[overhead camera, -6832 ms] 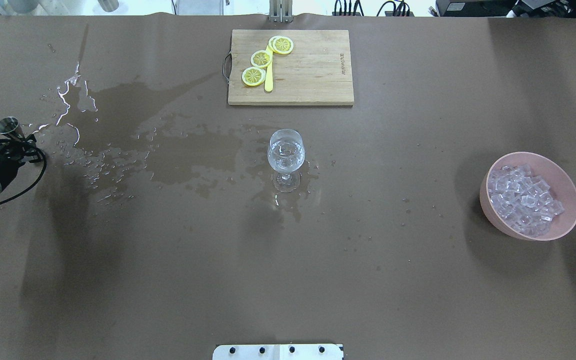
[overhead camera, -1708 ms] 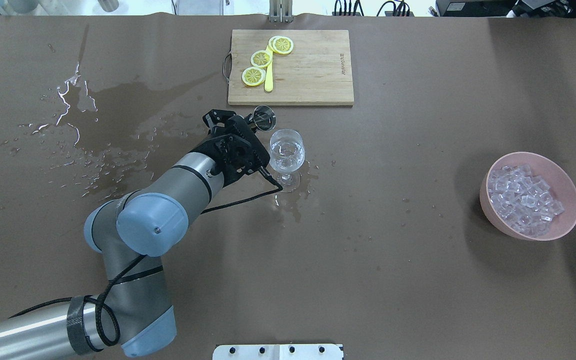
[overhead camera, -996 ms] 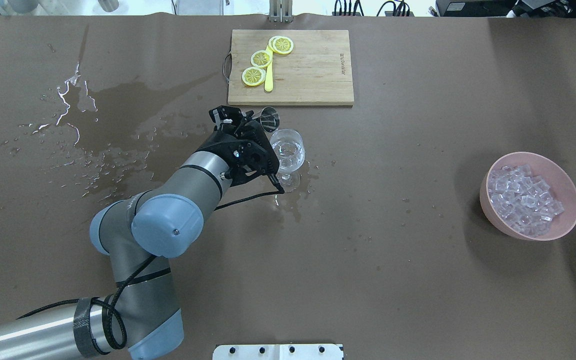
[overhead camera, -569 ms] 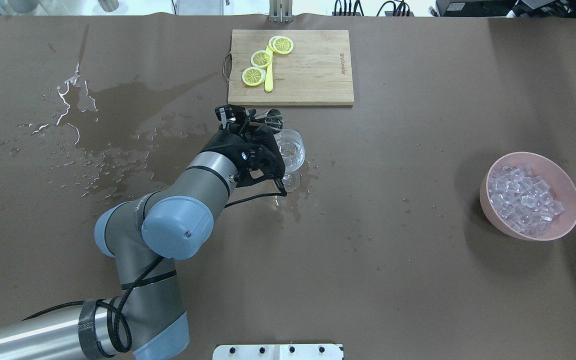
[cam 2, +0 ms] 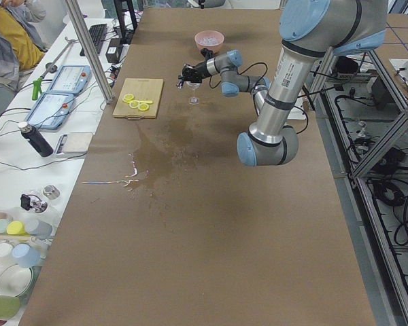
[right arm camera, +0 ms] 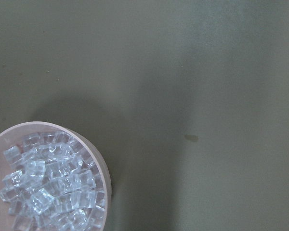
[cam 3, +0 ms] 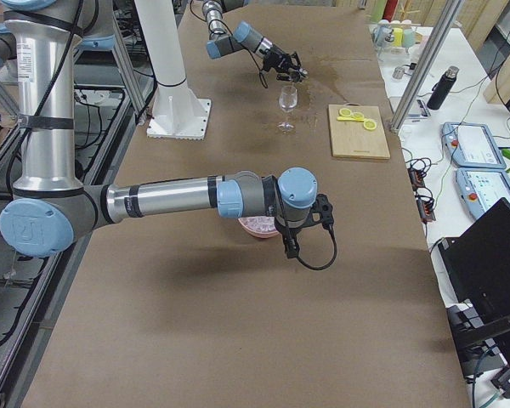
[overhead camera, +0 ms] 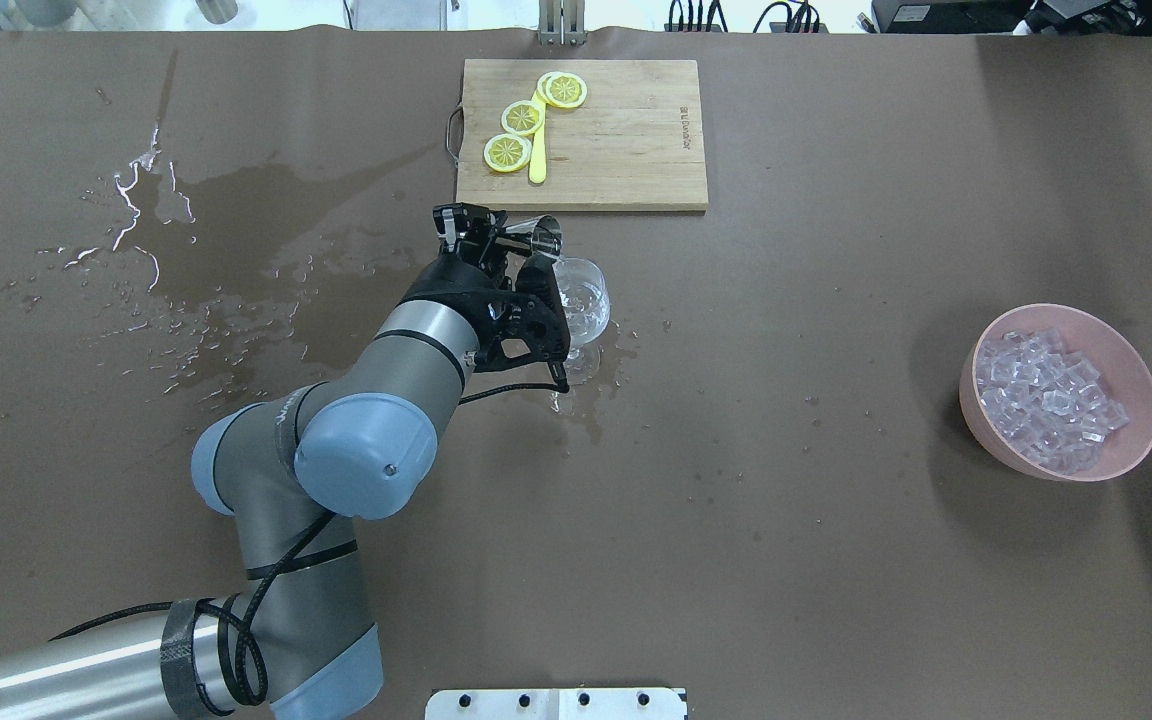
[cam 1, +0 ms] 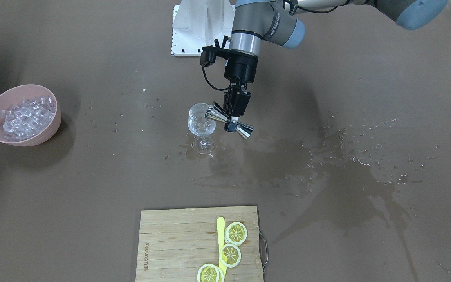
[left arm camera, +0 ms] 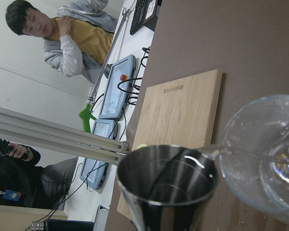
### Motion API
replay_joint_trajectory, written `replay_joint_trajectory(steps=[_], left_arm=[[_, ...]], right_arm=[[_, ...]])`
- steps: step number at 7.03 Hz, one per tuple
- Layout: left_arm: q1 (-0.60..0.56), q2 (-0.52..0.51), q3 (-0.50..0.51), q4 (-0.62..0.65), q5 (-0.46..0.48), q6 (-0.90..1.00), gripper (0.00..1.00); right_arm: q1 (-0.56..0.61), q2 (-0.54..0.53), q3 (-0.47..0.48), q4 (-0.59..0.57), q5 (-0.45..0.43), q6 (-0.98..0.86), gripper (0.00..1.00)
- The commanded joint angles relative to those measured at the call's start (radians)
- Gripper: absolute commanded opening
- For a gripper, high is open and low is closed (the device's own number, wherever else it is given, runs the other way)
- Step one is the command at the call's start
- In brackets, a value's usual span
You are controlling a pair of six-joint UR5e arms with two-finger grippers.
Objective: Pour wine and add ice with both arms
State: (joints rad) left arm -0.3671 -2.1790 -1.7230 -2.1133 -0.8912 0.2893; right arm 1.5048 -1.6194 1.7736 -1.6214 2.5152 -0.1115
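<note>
Brown table (overhead camera: 836,600), wide puddle (overhead camera: 256,200); cluttered desk (cam 2: 7,197) alongside.

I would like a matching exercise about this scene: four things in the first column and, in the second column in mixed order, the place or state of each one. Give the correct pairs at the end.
Column one:
1. jigger
2. ice
3. lemon slices
4. wine glass

Column two:
A. standing upright on the wet table
B. heaped in the pink bowl
C. lying on the wooden cutting board
D. tilted, gripped by the left tool

Pairs: 1-D, 2-B, 3-C, 4-A.
</note>
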Motion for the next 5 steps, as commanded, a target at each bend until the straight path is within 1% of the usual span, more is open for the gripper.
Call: replay_joint_trajectory(steps=[1,2,3,4,5], left_arm=[[0.0,-0.016,-0.004,0.064,0.034,0.03,0.0],[0.0,-0.015,-0.003,0.065,0.038,0.048,0.0],[0.028,-0.016,0.0,0.067,0.073,0.077,0.0],[0.036,-0.018,-0.001,0.067,0.086,0.099,0.0],[0.036,-0.027,-0.003,0.103,0.092,0.116,0.0]], right_arm=[[0.0,0.0,0.0,0.0,0.001,0.001,1.0],[0.0,0.0,0.001,0.0,0.001,0.001,1.0],[0.0,0.001,0.001,0.0,0.001,0.001,1.0],[0.0,0.001,0.001,0.0,0.004,0.001,1.0],[0.0,0.006,0.001,0.0,0.007,0.001,1.0]])
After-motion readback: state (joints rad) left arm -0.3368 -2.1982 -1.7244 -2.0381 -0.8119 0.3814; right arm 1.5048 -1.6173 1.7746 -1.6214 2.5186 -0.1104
